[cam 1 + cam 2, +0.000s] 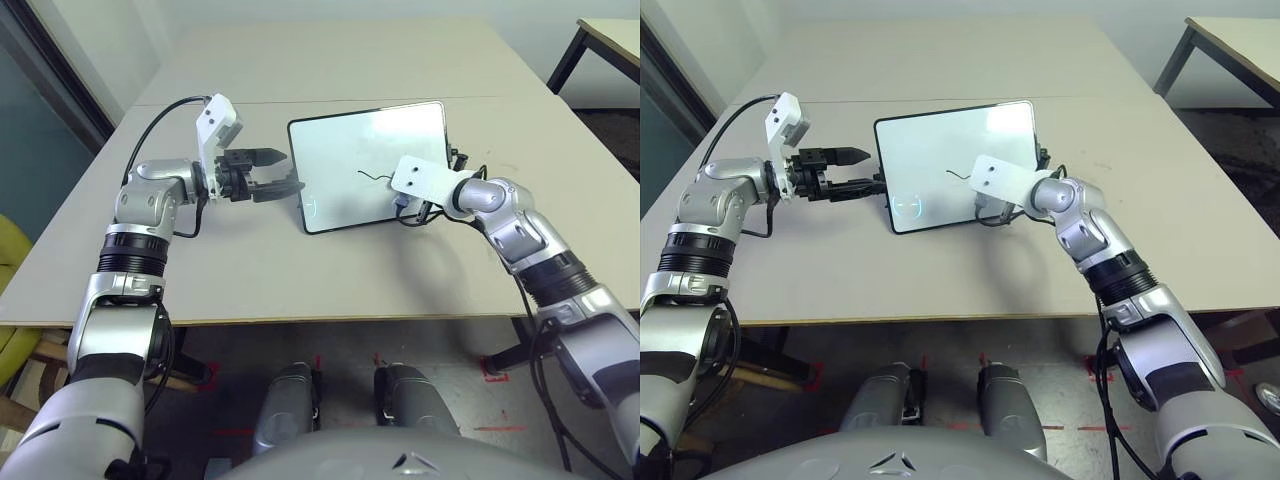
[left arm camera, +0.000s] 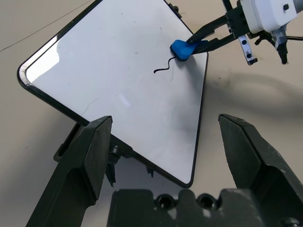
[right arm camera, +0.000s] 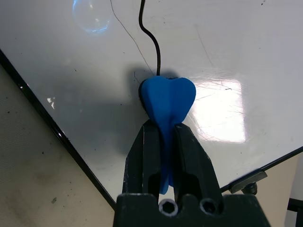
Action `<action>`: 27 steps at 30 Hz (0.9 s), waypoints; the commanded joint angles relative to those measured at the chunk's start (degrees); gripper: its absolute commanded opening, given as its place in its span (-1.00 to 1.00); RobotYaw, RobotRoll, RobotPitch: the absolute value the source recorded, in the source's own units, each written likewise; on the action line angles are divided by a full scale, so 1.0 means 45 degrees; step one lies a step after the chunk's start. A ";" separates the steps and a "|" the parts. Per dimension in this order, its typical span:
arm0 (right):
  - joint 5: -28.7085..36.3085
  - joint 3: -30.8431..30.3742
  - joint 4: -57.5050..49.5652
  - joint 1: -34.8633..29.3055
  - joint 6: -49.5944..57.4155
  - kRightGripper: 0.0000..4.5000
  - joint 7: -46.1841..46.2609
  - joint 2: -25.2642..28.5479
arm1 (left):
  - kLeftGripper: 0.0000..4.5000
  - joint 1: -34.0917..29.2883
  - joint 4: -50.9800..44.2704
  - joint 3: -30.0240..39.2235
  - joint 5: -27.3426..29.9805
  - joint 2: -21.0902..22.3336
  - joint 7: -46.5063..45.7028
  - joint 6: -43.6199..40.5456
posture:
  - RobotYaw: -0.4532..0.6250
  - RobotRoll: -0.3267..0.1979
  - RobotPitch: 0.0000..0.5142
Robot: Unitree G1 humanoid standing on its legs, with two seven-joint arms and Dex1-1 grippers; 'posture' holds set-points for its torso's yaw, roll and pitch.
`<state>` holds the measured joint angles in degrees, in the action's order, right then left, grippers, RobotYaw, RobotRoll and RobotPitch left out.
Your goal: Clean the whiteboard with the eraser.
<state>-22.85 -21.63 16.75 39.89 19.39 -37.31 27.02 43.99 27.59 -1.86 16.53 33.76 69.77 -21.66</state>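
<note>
Right gripper [image 3: 162,125] with blue eraser [image 3: 168,97] on marked whiteboard [image 3: 104,94], pale tabletop [image 3: 35,175] beneath.

The scene is evenly and fairly brightly lit, with a pale sheen on the upper part of the whiteboard [image 1: 340,150] and, in the right wrist view, a hard white patch of glare plus a faint bluish reflection on its surface. Soft, blurry-edged shadows fall on the desk [image 1: 240,280] and across the board beside the blue eraser [image 3: 168,99], while the floor [image 1: 340,345] under the desk is much dimmer.
</note>
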 commanded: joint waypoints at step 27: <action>-0.0170 -0.0460 0.0106 0.1025 -0.0301 -0.95 -0.0242 -0.1927 | 1.00 -0.0285 -0.0494 0.0071 0.0034 0.0203 -0.0008 -0.0193 | 0.07 0.25 -0.67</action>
<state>-23.64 -22.08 17.37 44.55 17.89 -37.43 18.88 43.69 26.75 -1.62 16.53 34.00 69.77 -22.01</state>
